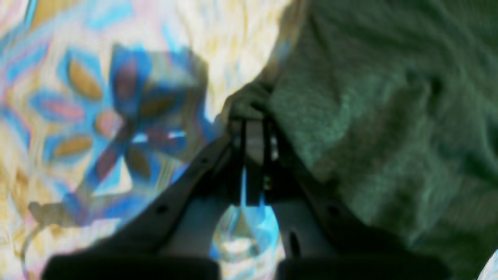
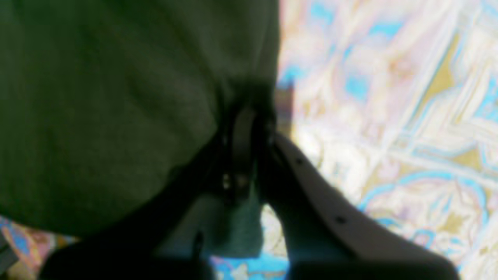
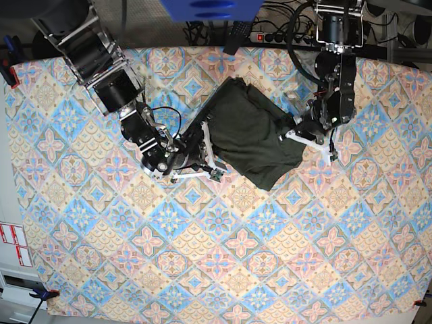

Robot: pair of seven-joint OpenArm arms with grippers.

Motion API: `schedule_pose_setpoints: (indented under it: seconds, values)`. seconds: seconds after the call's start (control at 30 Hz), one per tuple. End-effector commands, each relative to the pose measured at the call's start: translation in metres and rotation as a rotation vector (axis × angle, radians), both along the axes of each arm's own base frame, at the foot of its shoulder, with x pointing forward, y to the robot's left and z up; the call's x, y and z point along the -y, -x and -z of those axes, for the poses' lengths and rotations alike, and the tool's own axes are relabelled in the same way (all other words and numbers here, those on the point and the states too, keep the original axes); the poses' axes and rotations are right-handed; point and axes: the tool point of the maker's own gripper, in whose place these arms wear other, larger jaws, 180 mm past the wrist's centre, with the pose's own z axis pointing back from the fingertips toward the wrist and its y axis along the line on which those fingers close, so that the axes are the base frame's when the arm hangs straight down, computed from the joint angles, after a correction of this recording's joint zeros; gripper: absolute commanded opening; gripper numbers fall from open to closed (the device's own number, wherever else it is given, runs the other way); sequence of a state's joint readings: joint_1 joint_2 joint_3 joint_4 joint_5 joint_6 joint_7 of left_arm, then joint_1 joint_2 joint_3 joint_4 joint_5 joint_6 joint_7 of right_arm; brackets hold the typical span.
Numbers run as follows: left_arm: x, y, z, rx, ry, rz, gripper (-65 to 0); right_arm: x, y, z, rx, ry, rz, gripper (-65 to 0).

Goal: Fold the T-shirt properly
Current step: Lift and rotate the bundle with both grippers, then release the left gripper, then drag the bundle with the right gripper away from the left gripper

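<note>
The dark olive-green T-shirt (image 3: 250,131) lies bunched in a rough slanted block on the patterned cloth, upper middle of the base view. My left gripper (image 3: 289,131) is at its right edge, shut on a pinch of the fabric. In the left wrist view the left gripper (image 1: 253,116) has its jaws together on the hem, and the T-shirt (image 1: 369,97) fills the right side. My right gripper (image 3: 202,138) holds the garment's left edge. In the right wrist view the right gripper (image 2: 245,116) is shut on the fabric, and the T-shirt (image 2: 97,97) hangs across the left.
A tiled blue, pink and yellow tablecloth (image 3: 223,256) covers the table. A power strip with cables (image 3: 270,35) lies along the far edge, next to a blue object (image 3: 209,8). Black clamps (image 3: 8,71) hold the cloth at the left edge.
</note>
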State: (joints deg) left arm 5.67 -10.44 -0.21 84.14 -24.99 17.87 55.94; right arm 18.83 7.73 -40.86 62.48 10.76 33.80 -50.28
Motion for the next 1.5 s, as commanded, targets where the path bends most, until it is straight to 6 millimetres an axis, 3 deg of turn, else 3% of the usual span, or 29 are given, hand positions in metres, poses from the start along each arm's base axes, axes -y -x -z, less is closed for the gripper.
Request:
schedule_pose_setpoints:
  seconds: [0.0, 0.23, 0.43, 0.7, 0.87, 1.0, 1.27, 1.47]
  values:
    - [-0.001, -0.010, 0.000, -0.008, 0.002, -0.008, -65.0, 0.006, 0.002, -0.002, 0.003, 0.034, -0.015, -63.4]
    - [0.038, -0.066, -0.009, 0.051, -0.009, 0.111, -65.0, 0.017, 0.023, -0.014, 0.038, 0.051, -0.049, -63.5]
    - [0.075, -0.094, -0.008, 0.114, -0.056, 0.237, -65.0, 0.029, 0.028, -0.031, 0.098, 0.055, -0.068, -63.5]
    - [0.080, -0.115, -0.030, 0.185, -0.058, 0.241, -65.0, 0.046, 0.011, -0.074, 0.217, -0.029, 0.066, -63.5]
    - [0.041, -0.121, -0.062, 0.283, -0.105, 0.205, -65.0, 0.038, 0.021, -0.090, 0.243, -0.028, 0.041, -63.6]
    - [-0.005, -0.114, -0.080, 0.328, -0.135, 0.108, -65.0, 0.012, 0.029, -0.098, 0.243, -0.096, 0.038, -64.8]
    - [-0.077, -0.064, -0.096, 0.350, -0.211, -0.035, -65.0, -0.058, 0.046, -0.113, 0.222, -0.230, -0.031, -65.0]
    - [-0.106, -0.021, -0.104, 0.343, -0.248, -0.113, -65.0, -0.094, 0.053, -0.105, 0.144, -0.289, -0.023, -65.0]
